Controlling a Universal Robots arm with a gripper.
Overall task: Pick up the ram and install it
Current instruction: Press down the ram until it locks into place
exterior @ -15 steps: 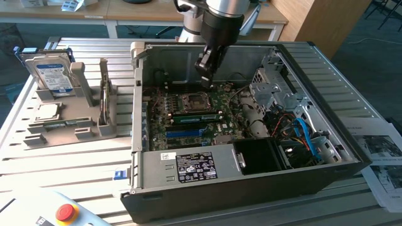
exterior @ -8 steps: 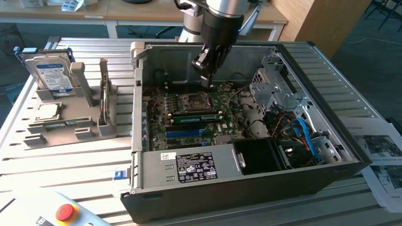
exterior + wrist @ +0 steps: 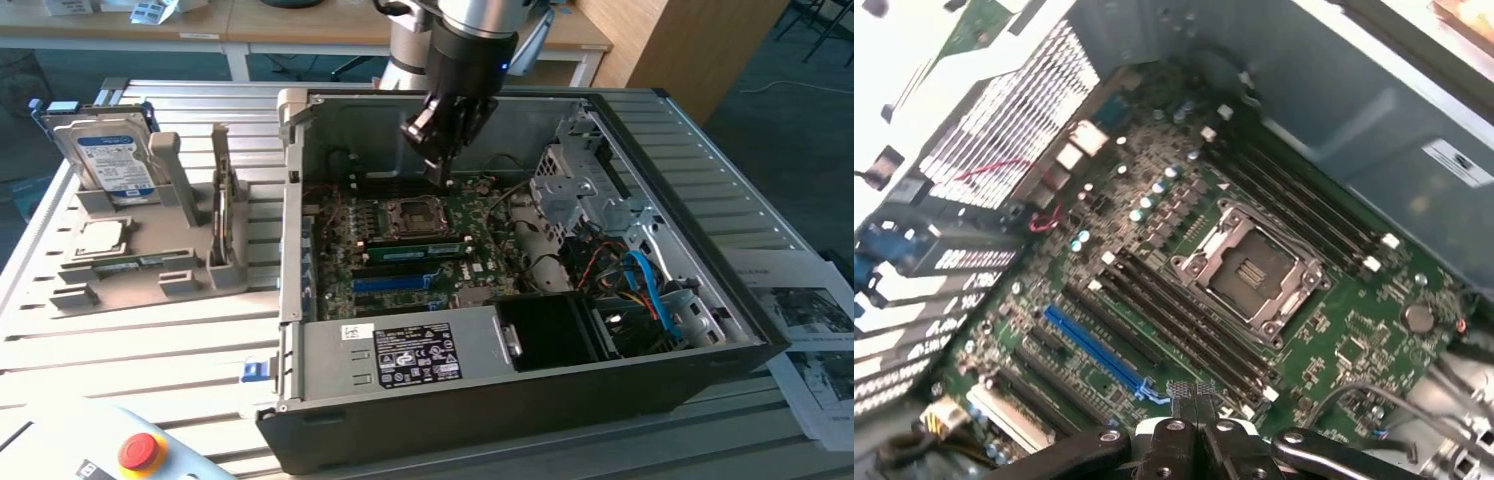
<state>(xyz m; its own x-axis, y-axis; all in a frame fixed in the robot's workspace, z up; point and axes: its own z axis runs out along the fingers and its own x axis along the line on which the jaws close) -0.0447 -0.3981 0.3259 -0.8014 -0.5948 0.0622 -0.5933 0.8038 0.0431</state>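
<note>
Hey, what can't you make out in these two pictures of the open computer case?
1. Power supply label: exterior view, text too small to read.
2. Papers: exterior view, cut off by the picture's edge.
</note>
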